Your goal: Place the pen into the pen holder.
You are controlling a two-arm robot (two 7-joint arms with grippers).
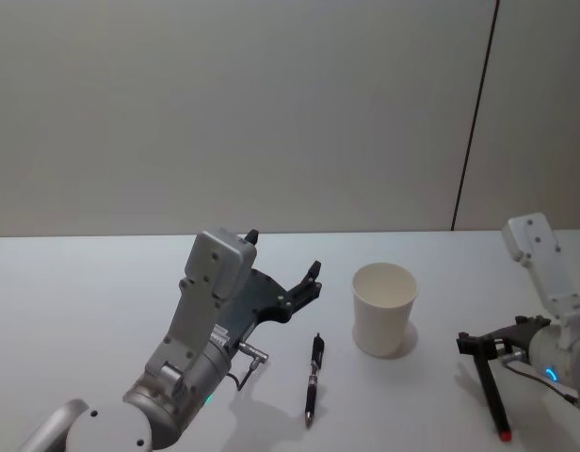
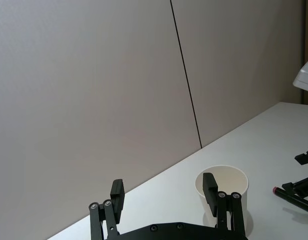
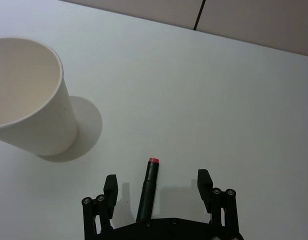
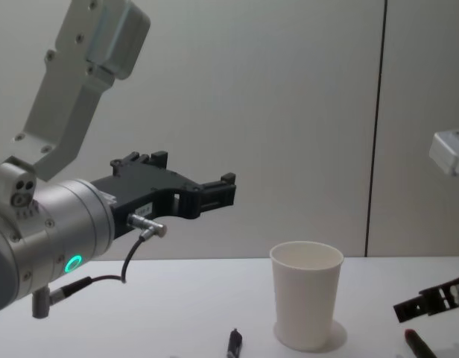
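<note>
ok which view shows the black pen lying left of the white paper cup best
The head view: the black pen shows in full length, lying left of the white paper cup. The chest view catches just one end of it at the bottom edge, left of the cup's base.

**Parts cut off or covered**

In the chest view, the black pen and the red-tipped black pen are cut by the lower edge. In the right wrist view, the white paper cup is cropped, and the red-tipped black pen's rear is covered by the right gripper.
</note>
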